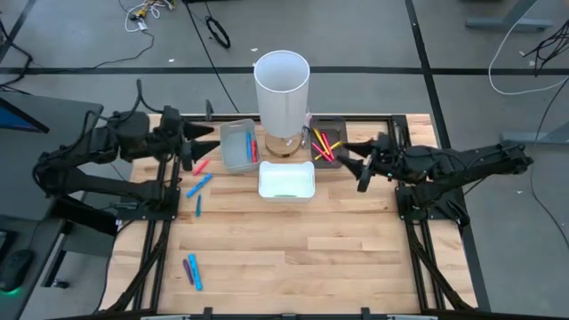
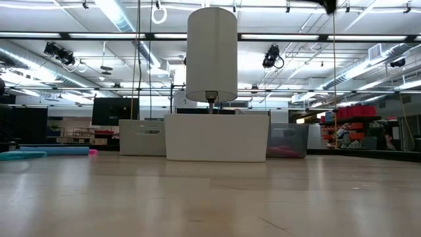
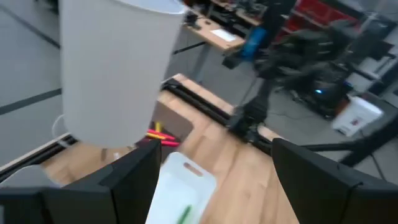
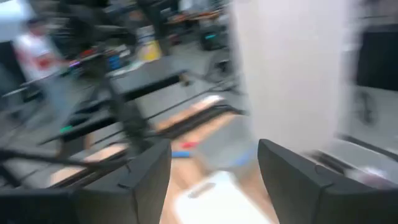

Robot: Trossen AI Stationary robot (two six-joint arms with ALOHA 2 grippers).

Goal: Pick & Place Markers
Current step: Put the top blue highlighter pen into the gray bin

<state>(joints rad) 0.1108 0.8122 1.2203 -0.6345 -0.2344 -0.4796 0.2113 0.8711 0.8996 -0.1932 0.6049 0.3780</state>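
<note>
My left claw (image 1: 206, 145) is released, its fingers (image 3: 134, 177) stand wide apart and hold nothing. It hangs at the far left part of the surface (image 1: 293, 240), just beside the grey tray (image 1: 236, 145). My right claw (image 1: 348, 163) is also open and empty, near the dark tray (image 1: 339, 122) on the far right side. Between the two trays stands the tall white cylinder (image 1: 282, 89), and in front of it lies the white tray (image 1: 286, 182).

The markers are in several places. A red and a blue one (image 1: 253, 146) lie in the grey tray. Red and yellow ones (image 1: 322, 145) lie in the dark tray. A green one (image 1: 284, 194) lies in the white tray. On the bare surface, a red one (image 1: 201, 166) and two blue ones (image 1: 198, 185) lie near my left claw, and a purple and a blue one (image 1: 191, 270) lie close together, at the near left corner.
</note>
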